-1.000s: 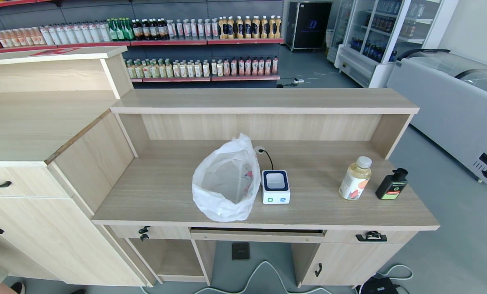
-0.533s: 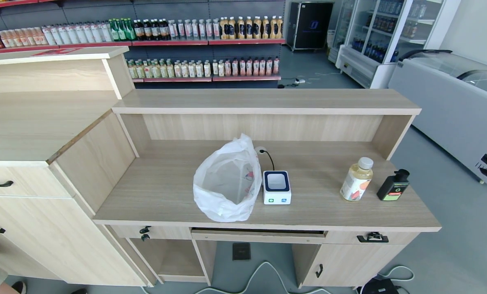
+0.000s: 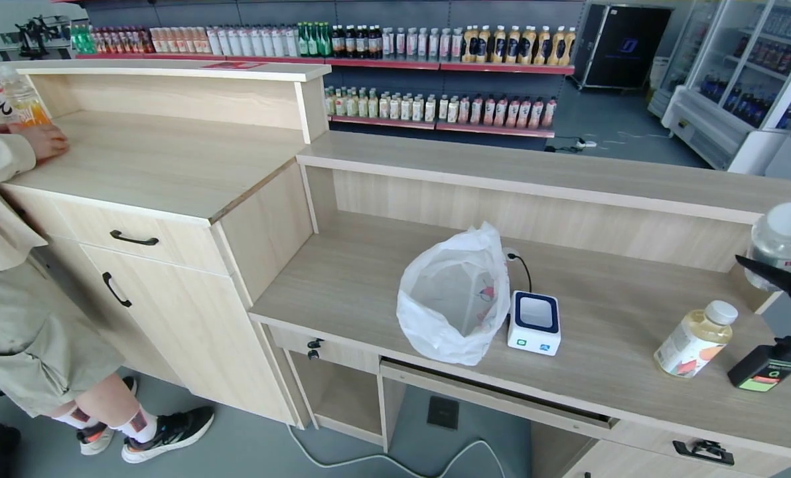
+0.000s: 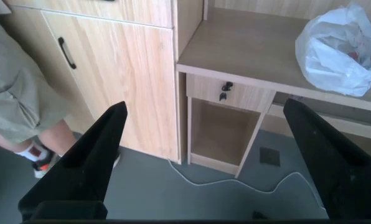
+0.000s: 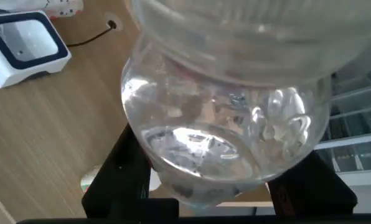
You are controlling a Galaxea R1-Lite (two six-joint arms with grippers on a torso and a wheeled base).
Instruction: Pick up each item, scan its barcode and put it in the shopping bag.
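My right gripper is shut on a clear water bottle with a white cap, held in the air above the counter's right end. In the right wrist view the bottle sits between the black fingers. On the counter stand a white shopping bag with its mouth open, a white barcode scanner to its right, a yellow juice bottle and a small black bottle. My left gripper is held open well above the counter's height, holding nothing.
A raised shelf runs along the counter's back. To the left is a taller cabinet, where a person's hand rests by an orange drink bottle. A drawer handle juts out under the counter front. Cables lie on the floor.
The head camera has swung left, so the whole picture shifted right and more of the taller cabinet and most of a person came into view. The things on the counter keep their arrangement.
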